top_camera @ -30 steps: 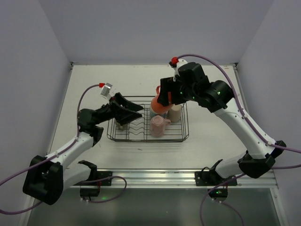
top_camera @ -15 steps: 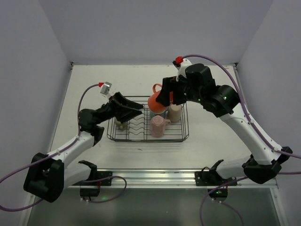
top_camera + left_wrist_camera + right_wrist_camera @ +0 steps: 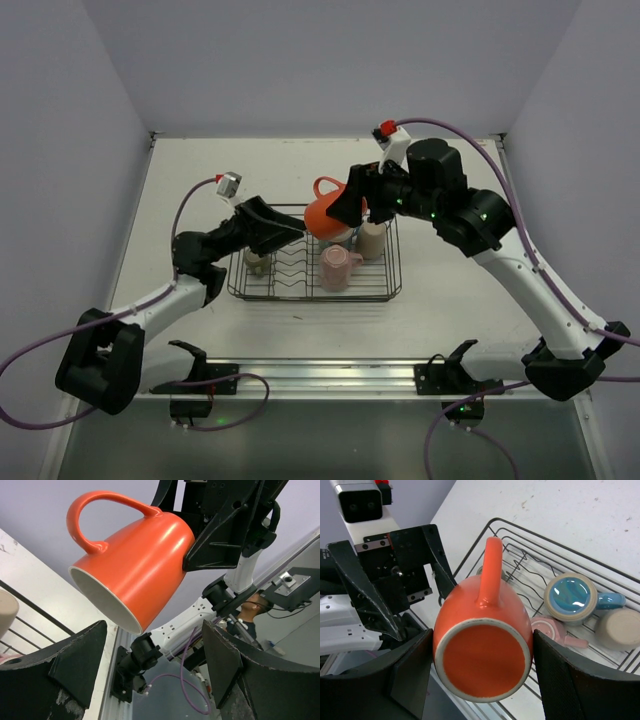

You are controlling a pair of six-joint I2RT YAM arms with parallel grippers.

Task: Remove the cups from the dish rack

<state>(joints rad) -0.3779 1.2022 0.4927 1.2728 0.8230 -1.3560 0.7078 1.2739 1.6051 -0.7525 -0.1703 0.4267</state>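
My right gripper (image 3: 343, 208) (image 3: 482, 666) is shut on the orange cup (image 3: 324, 211) (image 3: 482, 645). It holds the cup on its side above the dish rack (image 3: 392, 288) (image 3: 532, 544), with the handle up and the mouth turned toward my left gripper. My left gripper (image 3: 287, 229) (image 3: 155, 652) stands open just left of the cup and below its rim (image 3: 107, 605), apart from it. In the rack sit the pink cup (image 3: 336, 268) (image 3: 551, 630), the beige cup (image 3: 372, 241) (image 3: 620, 630), the light blue cup (image 3: 571, 598) and the olive-grey cup (image 3: 257, 263).
The rack stands mid-table on the white tabletop (image 3: 460, 290). An aluminium rail (image 3: 320, 376) with both arm bases runs along the near edge. Grey walls close in the left, right and back sides.
The right gripper has lifted the orange cup a little higher above the rack, moved it slightly left and tipped it further toward the left gripper. The left arm has risen slightly toward it.
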